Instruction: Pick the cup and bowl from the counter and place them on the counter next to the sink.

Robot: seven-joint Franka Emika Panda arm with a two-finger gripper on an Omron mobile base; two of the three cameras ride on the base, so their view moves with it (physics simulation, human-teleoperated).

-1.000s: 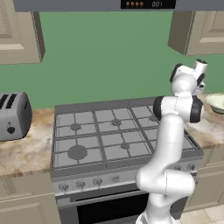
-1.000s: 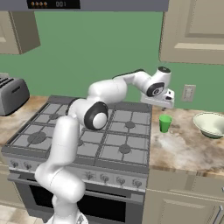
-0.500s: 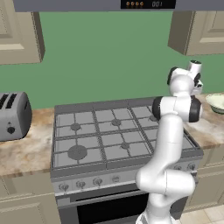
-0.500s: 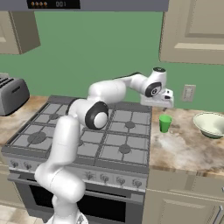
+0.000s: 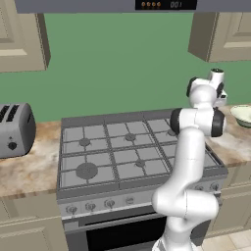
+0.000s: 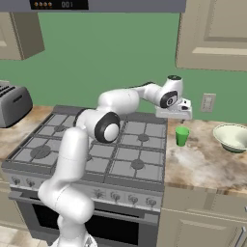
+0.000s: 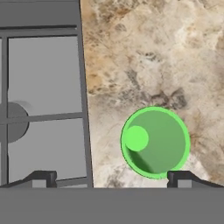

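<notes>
The counter [image 6: 202, 161] carries the bowl [image 6: 234, 137] toward its right end and the green cup [image 6: 182, 136] near its left edge, just beside the gas stove [image 6: 96, 154]. The gripper [image 6: 174, 114] hangs above the cup with jaws spread wide and empty. In the hand view the cup [image 7: 155, 141] stands upright, off-centre toward the right fingertip [image 7: 181, 178], so I judge a small sideways shift is needed before descending.

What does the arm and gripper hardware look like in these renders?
Glossy white rounded arm segments with dark grey joint caps, the elbow cap white at its centre. The hand is a flat white block; the gripper has two small dark grey fingertips with lighter pads. No cables visible.
</notes>
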